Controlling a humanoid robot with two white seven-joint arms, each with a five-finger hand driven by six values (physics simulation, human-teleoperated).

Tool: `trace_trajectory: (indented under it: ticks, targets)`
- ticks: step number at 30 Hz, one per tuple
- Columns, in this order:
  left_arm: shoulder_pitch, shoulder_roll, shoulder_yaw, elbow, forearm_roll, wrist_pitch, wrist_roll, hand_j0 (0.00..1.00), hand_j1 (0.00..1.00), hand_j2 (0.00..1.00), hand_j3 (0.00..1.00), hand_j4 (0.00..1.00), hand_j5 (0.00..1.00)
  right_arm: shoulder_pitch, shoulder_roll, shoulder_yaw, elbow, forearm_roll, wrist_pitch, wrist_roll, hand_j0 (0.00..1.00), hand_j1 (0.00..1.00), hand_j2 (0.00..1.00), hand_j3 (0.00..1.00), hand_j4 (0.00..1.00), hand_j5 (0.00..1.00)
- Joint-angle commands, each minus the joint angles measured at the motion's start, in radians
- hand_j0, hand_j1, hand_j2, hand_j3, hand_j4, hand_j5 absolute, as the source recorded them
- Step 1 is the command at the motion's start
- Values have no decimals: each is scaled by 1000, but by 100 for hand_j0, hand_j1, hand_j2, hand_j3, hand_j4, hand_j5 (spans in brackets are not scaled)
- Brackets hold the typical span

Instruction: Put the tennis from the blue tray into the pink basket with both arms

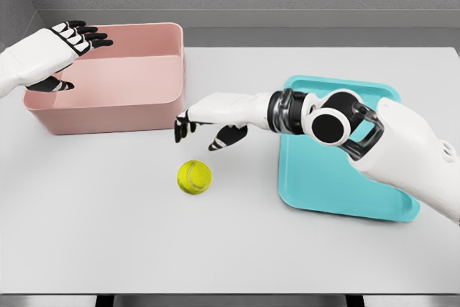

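Tennis ball (194,177) is lying loose on the desk (108,235), between the pink basket (115,80) and the blue tray (338,185), touching neither. Right hand (205,126) is reaching across from over the tray, fingers (181,131) spread and pointing down, gripping nothing, just above and behind the ball. Left hand (61,52) is hovering at the basket's left rim, fingers relaxed and empty, probably waiting there to receive the ball for the drop-in

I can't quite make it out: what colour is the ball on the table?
The tennis ball is yellow-green, seen clearly in the head view.
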Motion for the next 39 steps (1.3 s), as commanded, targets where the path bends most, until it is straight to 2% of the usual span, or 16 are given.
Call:
trace_trajectory:
  ticks: [1, 2, 3, 4, 7, 10, 12, 15, 19, 21, 23, 24, 27, 30, 33, 39]
  targets:
    - [0, 1, 1, 0, 6, 0, 1, 100, 100, 100, 100, 100, 100, 0, 19, 12, 10, 0, 8, 0, 57, 57, 57, 57, 57, 57]
    - [0, 1, 1, 0, 6, 0, 1, 100, 100, 100, 100, 100, 100, 0, 16, 10, 10, 0, 8, 0, 72, 72, 72, 72, 72, 72]
    - [0, 1, 1, 0, 6, 0, 1, 100, 100, 100, 100, 100, 100, -3, 4, 1, 8, 0, 8, 0, 95, 95, 95, 95, 95, 95]
    - [0, 1, 1, 0, 6, 0, 1, 100, 100, 100, 100, 100, 100, -5, -13, -3, 2, 5, 3, 0, 100, 100, 100, 100, 100, 100]
    - [-2, 1, 4, 1, 6, 0, 1, 100, 100, 100, 100, 100, 100, 0, -105, -71, -4, 6, -9, 0, 100, 100, 100, 100, 100, 100]
    - [-6, 1, 5, 1, 6, 0, 1, 100, 100, 100, 100, 100, 100, 32, -254, -209, -3, 3, -70, 0, 100, 100, 100, 100, 100, 100]
    - [-3, 16, 8, -14, 11, 0, 2, 100, 100, 100, 100, 100, 100, 129, -344, -376, -1, 1, -139, 0, 100, 100, 100, 100, 100, 100]
    - [31, 119, 16, -115, 55, 0, 2, 100, 100, 100, 100, 100, 100, 308, -433, -644, 11, 1, -256, 0, 100, 100, 100, 100, 100, 100]
    - [117, 248, 39, -229, 97, 0, 7, 100, 100, 100, 100, 100, 100, 419, -492, -858, 26, -11, -348, 0, 100, 100, 100, 100, 100, 100]
    - [133, 291, 39, -255, 104, 0, 4, 100, 100, 100, 100, 100, 100, 433, -495, -861, 36, -11, -354, 0, 100, 100, 100, 100, 100, 100]
    - [184, 308, 38, -333, 100, 0, 1, 100, 100, 100, 100, 100, 100, 457, -493, -856, 30, -9, -354, 0, 100, 100, 100, 100, 100, 100]
    - [222, 323, 38, -384, 98, 0, 1, 100, 100, 100, 100, 100, 100, 457, -486, -853, 23, -9, -354, 0, 100, 100, 100, 100, 100, 100]
    - [267, 322, 31, -434, 104, 0, 1, 100, 100, 100, 100, 100, 100, 443, -476, -807, -4, -8, -353, 0, 100, 100, 100, 100, 100, 100]
    - [295, 262, 27, -462, 123, 0, 2, 100, 100, 100, 100, 100, 100, 387, -452, -735, -12, -6, -343, 0, 100, 100, 100, 100, 100, 100]
    - [348, 184, 24, -470, 121, 0, -2, 100, 100, 100, 100, 100, 100, 387, -452, -735, -9, -8, -342, 0, 100, 100, 100, 100, 100, 100]
    - [357, 130, 19, -474, 115, 0, -162, 100, 100, 100, 100, 100, 100, 399, -453, -671, -9, -8, -340, 0, 100, 100, 100, 100, 100, 100]
